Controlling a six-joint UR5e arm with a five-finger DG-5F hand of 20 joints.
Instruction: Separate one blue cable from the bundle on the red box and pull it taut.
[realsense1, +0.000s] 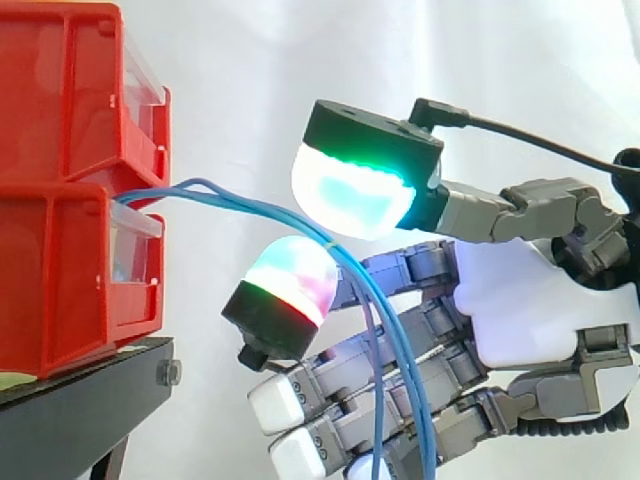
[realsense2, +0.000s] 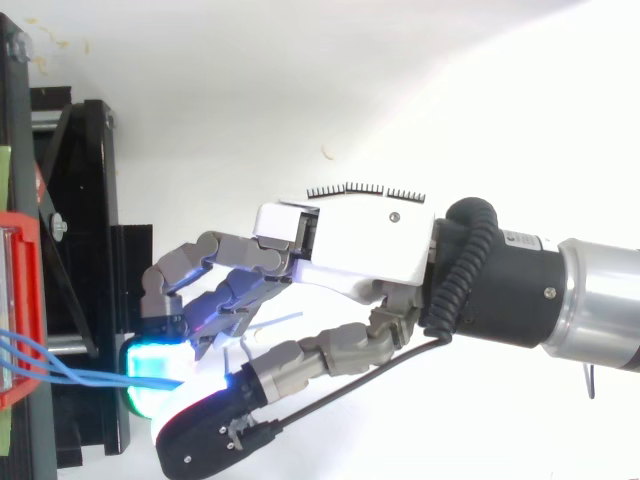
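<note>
Thin blue cables (realsense1: 250, 207) leave the gap between the two stacked red bins (realsense1: 60, 280) and arc to the right. They pass between the hand's cyan-green thumb pad (realsense1: 355, 185) and a red-green finger pad (realsense1: 285, 290), then hang slack down in front of the other curled fingers. The hand (realsense1: 530, 310) comes in from the right, just clear of the bins, with thumb above and fingers below still open around the strands. From above, the blue cables (realsense2: 60, 372) run from the red bin (realsense2: 20, 300) into the glowing pad (realsense2: 155, 362) of the hand (realsense2: 360, 240).
The bins stand on a black stand (realsense1: 80, 400) whose edge juts toward the hand. In the top view the black frame (realsense2: 90, 200) lies left of the fingers. A white curtain is behind, with open room to the right.
</note>
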